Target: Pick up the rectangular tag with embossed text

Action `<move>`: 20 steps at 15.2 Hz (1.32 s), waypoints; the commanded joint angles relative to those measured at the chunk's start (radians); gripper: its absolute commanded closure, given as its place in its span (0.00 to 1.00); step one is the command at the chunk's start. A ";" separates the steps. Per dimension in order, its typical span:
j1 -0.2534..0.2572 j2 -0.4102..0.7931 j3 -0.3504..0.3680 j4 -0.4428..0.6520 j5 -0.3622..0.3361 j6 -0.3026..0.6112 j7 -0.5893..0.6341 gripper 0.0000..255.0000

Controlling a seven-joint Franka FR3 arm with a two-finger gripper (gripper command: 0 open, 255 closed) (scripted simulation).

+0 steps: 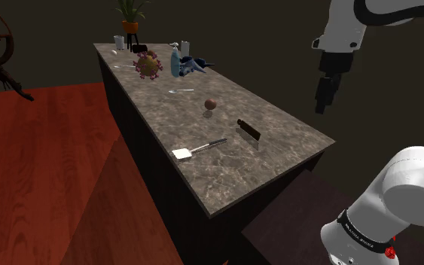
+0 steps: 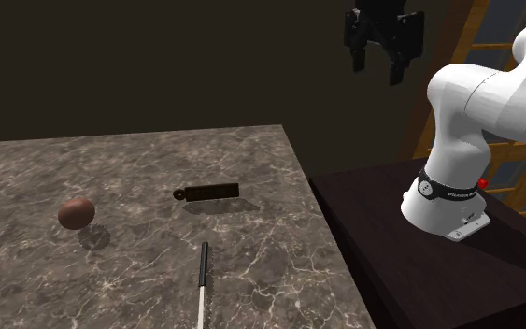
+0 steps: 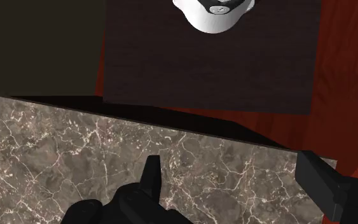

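Counter (image 1: 225, 177) of veined stone, with bare surface all round the dark rectangular tag (image 1: 248, 129), which stands on its long side near its edge on the shoulder view's right. Brown ball (image 1: 211, 105) and spatula (image 1: 199, 149) sit near, not touching it. Gripper (image 1: 322, 108) hangs high beyond that edge, fingers apart. Tag's lettering is too small to read.
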 commanded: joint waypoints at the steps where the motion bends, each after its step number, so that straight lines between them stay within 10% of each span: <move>1: 0.000 0.000 0.000 0.000 0.000 0.000 0.000 0.00; 20: -0.064 0.536 -0.132 -0.063 -0.030 0.722 -0.009 0.00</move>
